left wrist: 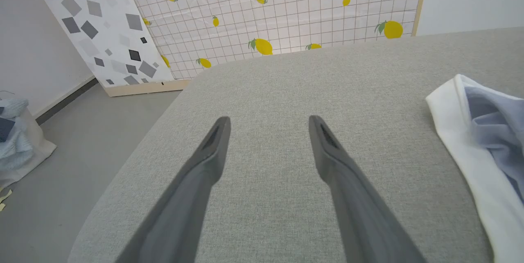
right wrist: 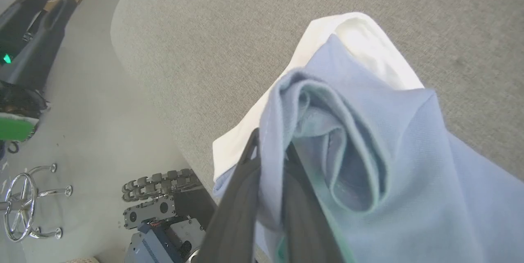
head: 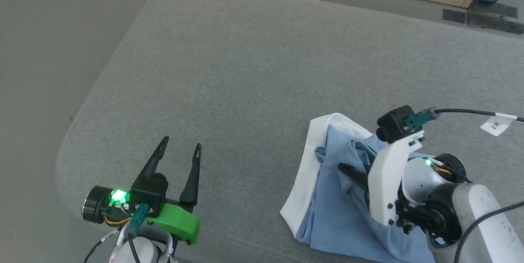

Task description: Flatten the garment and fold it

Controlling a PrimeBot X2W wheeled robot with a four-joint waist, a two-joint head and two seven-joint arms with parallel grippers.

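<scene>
The right end effector (right wrist: 272, 142) is almost closed, pinching a fold of the light blue garment (head: 331, 209). The garment lies bunched at the near right of the grey surface (head: 245, 70). The left end effector (head: 182, 143) hovers wide open and empty, well apart. A white tag (head: 497, 125) on the right arm's cable bears writing too small to read.
</scene>
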